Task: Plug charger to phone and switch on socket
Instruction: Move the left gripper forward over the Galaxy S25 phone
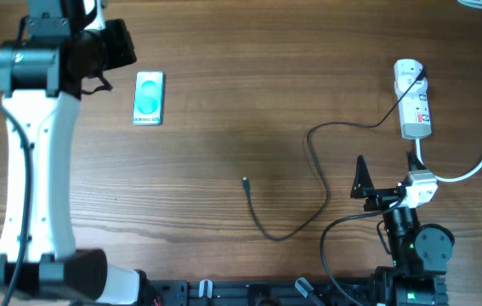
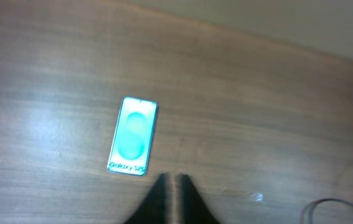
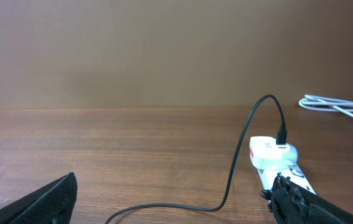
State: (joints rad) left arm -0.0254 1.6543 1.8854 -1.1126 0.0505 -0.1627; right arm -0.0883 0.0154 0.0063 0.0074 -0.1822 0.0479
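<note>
The left gripper (image 2: 172, 182) is pressed together on nothing, high above and away from the phone (image 2: 133, 135), which lies face up on the table (image 1: 249, 85). The right gripper (image 3: 173, 182) is spread wide near the power strip (image 1: 413, 100), whose charger cable (image 1: 319, 174) ends loose mid-table, well apart from the phone.

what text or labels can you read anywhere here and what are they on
"Galaxy S25": at the bottom of the phone screen, seen from the left wrist; the last characters are blurred, so "S25" is less sure.
Red marks on the socket: too small to read.
No other text can be read in any view.
</note>
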